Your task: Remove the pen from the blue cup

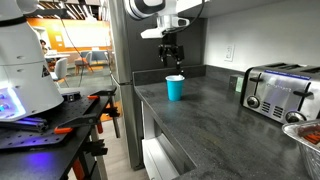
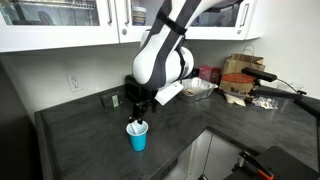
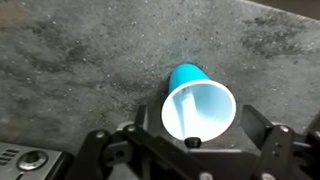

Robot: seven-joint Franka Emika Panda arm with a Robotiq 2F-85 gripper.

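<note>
Pen: it stands inside the cup, leaning on the side of the rim nearest the wrist camera. That view sees it almost end-on, so only a dark end [image 3: 193, 141] and a pale shaft show. This is probably the pen, though the view is too poor to be sure.
Blue cup: the blue cup [image 3: 200, 105] stands upright on the dark counter [image 1: 210, 130], mouth up. It is close to the counter's open edge and well apart from the back wall.
Gripper: the gripper [image 1: 172, 60] hangs straight above the cup, pointing down and clear of the rim in both exterior views. In the wrist view its fingers [image 3: 265, 142] are spread wide, one on each side of the cup's mouth, with nothing between them.
Step in hand: this looks like the approach, with the gripper lined up over the cup and the grasp not yet made. The pen is in the cup, so none of the task is done.
Next move: lower the gripper until the fingers bracket the pen's upper end, not the cup wall. Centre on the shaft, close on it, then lift straight up.
Risk: the cup is light and the pen leans on its rim. An off-centre close or a tilted pull could tip the cup or drag it toward the edge.
Surroundings: a chrome toaster [image 1: 280, 92] sits by the back wall, well away from the cup.
</note>
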